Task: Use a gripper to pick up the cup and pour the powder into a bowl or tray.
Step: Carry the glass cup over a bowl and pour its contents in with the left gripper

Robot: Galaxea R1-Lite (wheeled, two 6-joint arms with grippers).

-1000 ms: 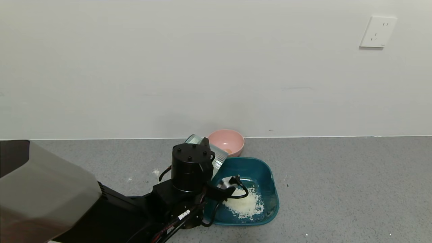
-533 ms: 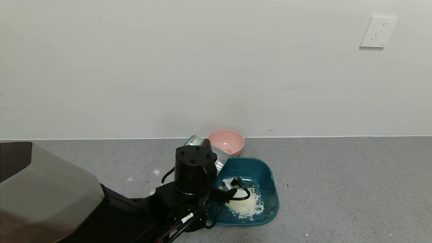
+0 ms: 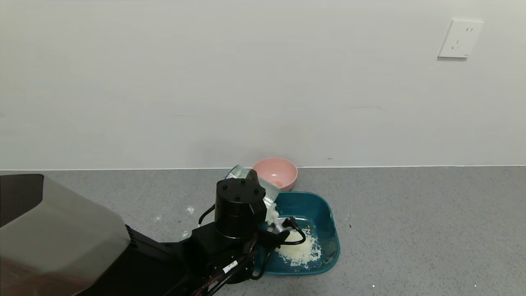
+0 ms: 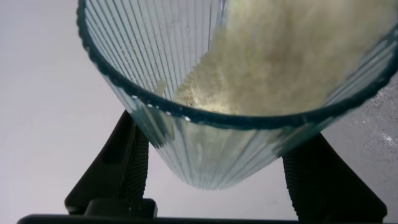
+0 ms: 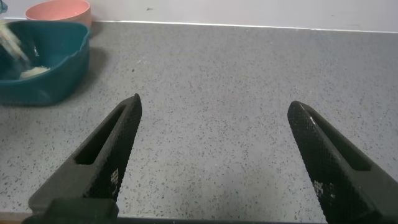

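My left gripper [image 3: 251, 180] is shut on the ribbed, pale blue-green cup [image 3: 268, 192] and holds it tipped mouth-down over the back-left corner of the dark teal basin [image 3: 324, 213]. White clumpy powder [image 3: 271, 213] spills from the cup's mouth onto a pile of powder [image 3: 298, 248] in the basin. In the left wrist view the cup [image 4: 205, 143] sits between the two black fingers [image 4: 118, 168], and powder [image 4: 292, 56] slides towards its rim. My right gripper [image 5: 214, 104] is open and empty, well above bare counter to the right of the basin [image 5: 62, 74].
A small pink bowl [image 3: 274, 172] stands against the wall just behind the basin; it also shows in the right wrist view [image 5: 59, 9]. Specks of spilled powder [image 3: 189, 210] lie on the grey counter left of the arm. A wall socket [image 3: 460, 39] is at the upper right.
My left wrist has shifted slightly right and tipped the cup further. A clump of powder now falls from the cup's mouth into the basin.
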